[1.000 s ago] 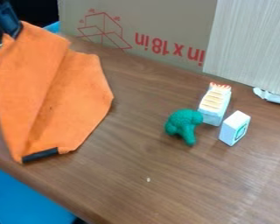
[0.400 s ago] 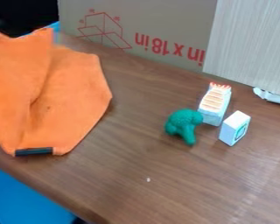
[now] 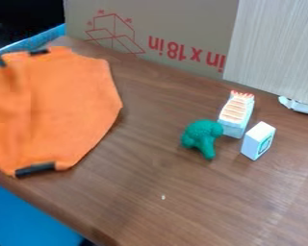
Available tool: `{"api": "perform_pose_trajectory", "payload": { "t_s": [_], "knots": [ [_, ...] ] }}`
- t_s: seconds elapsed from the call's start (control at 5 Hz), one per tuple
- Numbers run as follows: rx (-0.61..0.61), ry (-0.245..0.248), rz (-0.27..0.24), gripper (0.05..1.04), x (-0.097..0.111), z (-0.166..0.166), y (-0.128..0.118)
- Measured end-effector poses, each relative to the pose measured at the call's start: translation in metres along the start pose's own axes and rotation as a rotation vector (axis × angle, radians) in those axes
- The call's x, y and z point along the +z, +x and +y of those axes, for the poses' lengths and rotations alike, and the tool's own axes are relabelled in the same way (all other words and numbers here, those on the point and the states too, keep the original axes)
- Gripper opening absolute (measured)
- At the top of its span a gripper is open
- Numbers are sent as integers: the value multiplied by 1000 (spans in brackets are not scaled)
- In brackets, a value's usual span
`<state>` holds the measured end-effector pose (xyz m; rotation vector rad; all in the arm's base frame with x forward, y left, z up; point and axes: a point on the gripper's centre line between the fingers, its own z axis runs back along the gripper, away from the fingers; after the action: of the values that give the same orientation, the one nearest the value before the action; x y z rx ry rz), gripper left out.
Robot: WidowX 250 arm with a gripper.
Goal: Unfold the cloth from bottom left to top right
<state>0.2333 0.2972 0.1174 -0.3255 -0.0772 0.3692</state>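
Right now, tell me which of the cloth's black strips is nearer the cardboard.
The far strip, on the top edge of the cloth; the near strip is at the bottom.

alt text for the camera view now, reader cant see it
Orange cloth with black edge patches at the left of a brown table; to the cloth's right, a green toy, a striped block and a white block, cardboard behind.
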Motion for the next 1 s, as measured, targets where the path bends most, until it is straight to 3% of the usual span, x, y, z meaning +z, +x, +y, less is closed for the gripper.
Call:
{"api": "perform_pose_trajectory", "payload": {
  "t_s": [0.4, 0.6, 0.8, 1.0],
  "knots": [
    [-18, 17, 5, 64, -3, 19, -14],
    [12, 48, -31, 142, 9, 37, -19],
    [5, 63, -80, 82, 22, 48, -21],
    [-65, 60, -111, 213, 26, 52, -21]
  ]
}}
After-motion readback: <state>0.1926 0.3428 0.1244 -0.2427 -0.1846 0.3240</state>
